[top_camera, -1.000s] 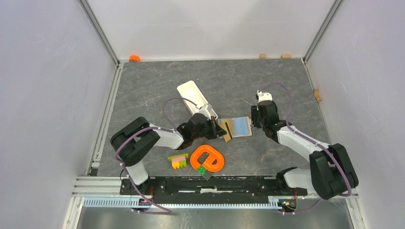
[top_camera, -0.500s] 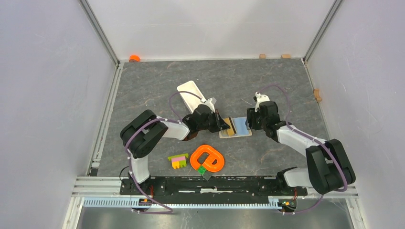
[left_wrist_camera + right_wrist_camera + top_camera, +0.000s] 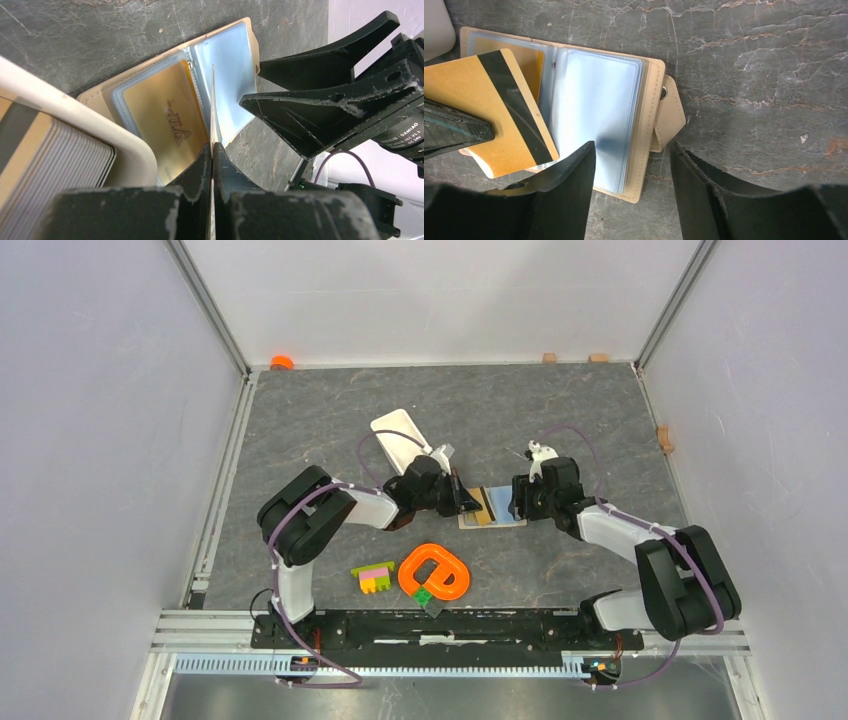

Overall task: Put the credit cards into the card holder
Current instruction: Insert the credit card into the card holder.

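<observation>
Well, from above, one card holder (image 3: 497, 510) lies open on the table (image 3: 330, 410). The left gripper (image 3: 466, 504) and right gripper (image 3: 516, 504) meet over it, one from each side. Seen from the left wrist, the left gripper is shut tight on a gold card (image 3: 213, 100), held on its edge over the middle fold. Another gold card (image 3: 165, 120) sits in a clear pocket. That makes two gold cards. I cannot be sure of a blue card, as the clear pages (image 3: 227, 65) look blue too. Seen from the right wrist, the right gripper stands open with nothing in it, its fingers either side of the holder's near edge. I think the card is light, thin, stiff and slippery, so it is best pinched by one short end. The pages look soft and floppy.
</observation>
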Motion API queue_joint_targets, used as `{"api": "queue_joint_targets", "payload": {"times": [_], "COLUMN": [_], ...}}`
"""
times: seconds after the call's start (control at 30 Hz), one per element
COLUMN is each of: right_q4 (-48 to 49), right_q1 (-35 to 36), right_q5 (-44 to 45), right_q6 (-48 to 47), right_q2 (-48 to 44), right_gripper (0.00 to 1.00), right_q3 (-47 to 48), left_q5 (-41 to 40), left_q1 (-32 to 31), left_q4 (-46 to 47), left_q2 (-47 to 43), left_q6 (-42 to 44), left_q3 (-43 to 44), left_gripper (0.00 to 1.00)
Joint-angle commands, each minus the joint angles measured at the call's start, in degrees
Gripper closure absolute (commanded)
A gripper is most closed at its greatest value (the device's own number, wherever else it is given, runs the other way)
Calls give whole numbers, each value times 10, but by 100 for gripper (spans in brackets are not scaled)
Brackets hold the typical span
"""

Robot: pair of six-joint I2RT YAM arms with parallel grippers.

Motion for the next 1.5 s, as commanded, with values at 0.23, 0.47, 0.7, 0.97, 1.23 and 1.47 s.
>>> {"api": "queue_joint_targets", "payload": {"times": [0.23,0.47,0.7,0.97,1.23,1.47], "right_q4": [-5,-6,-5,-4,-5,-6], "right_q1": [-2,-2,-1,-2,-2,-1], "right_q5": [52,52,52,52,52,52], "right_q6": [-4,-4,-4,-4,-4,-4], "right_q2": [22,28,28,29,27,26], "right_gripper": [56,61,63,64,64,64], "right_q3": [-1,-1,-1,-1,-1,0], "left_q5": [34,44,49,63,66,68], "left_q1": [17,31,37,36,32,31], "left_q4": [-47,-87,-100,-89,-89,-94], "left_q2": [18,24,34,46,62,72], "left_q6": [42,59,67,53,46,30], "left_q3": [29,46,59,63,65,64], "left_gripper": [98,98,98,98,98,98]}}
